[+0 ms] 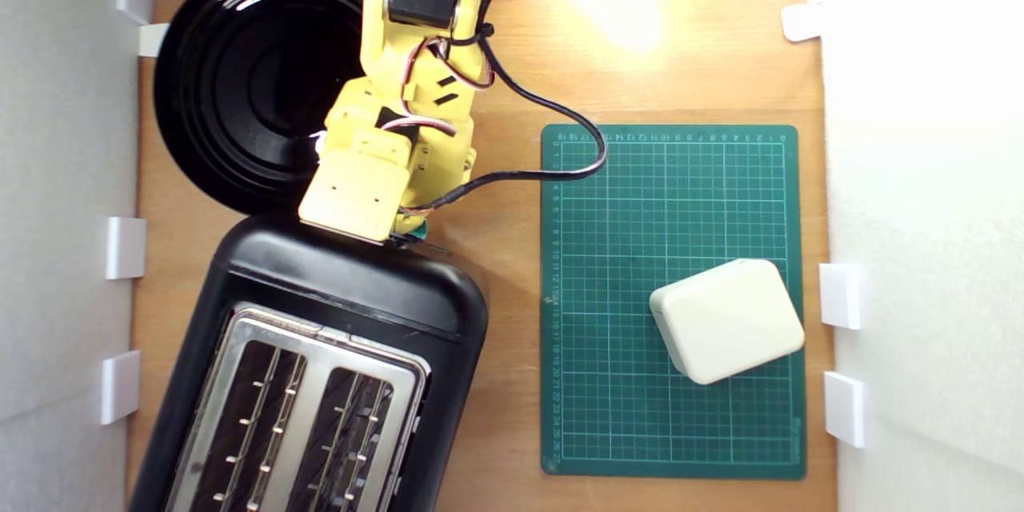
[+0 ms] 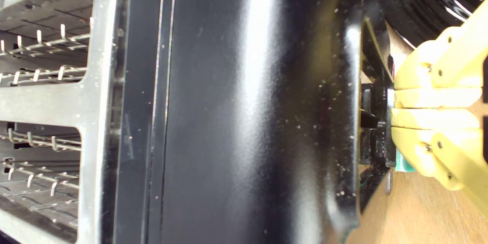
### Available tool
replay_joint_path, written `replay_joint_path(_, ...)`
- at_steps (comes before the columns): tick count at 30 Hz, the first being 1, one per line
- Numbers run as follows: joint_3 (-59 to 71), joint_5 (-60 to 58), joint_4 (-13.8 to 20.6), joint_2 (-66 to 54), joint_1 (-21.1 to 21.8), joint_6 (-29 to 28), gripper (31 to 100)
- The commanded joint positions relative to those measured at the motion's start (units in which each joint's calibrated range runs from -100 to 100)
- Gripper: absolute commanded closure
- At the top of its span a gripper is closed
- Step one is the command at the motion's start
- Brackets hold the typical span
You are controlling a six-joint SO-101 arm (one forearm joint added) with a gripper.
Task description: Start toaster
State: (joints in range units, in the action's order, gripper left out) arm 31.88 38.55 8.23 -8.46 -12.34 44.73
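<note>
Wrist view shows the two yellow fingers [image 2: 434, 108] pressed together with only a thin seam between them, their tips set against the end face of the toaster [image 2: 244, 122]. Nothing can be seen pinched in the seam. A small teal-green lever knob [image 2: 403, 164] peeks out just beside one finger, touching or nearly touching it; which of the two I cannot tell.

From the exterior view, the yellow arm [image 1: 400, 96] reaches down from the top of the picture, and its wrist block covers the fingers, so only a sliver of the green knob [image 1: 416, 234] shows at the toaster's upper edge. The glossy black toaster [image 1: 344, 288] lies at the exterior view's lower left on the wooden desk [image 1: 512, 256], its silver top plate and two wire-guided slots facing up. A round black plate [image 1: 240, 80] sits just above it, partly under the arm. A green cutting mat [image 1: 624, 200] lies to the exterior view's right, with a cream rounded box [image 1: 726, 320] on it.
</note>
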Motion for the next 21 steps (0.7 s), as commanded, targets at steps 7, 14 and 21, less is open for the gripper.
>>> replay_joint_path(7,5.69,-4.76,-0.35,1.72,0.59,0.38,98.9)
replay_joint_path(14,11.05,-8.79,-0.35,1.72,0.59,0.43,98.9)
replay_joint_path(21,17.87,-14.18,-0.35,1.8,1.23,0.38,98.9)
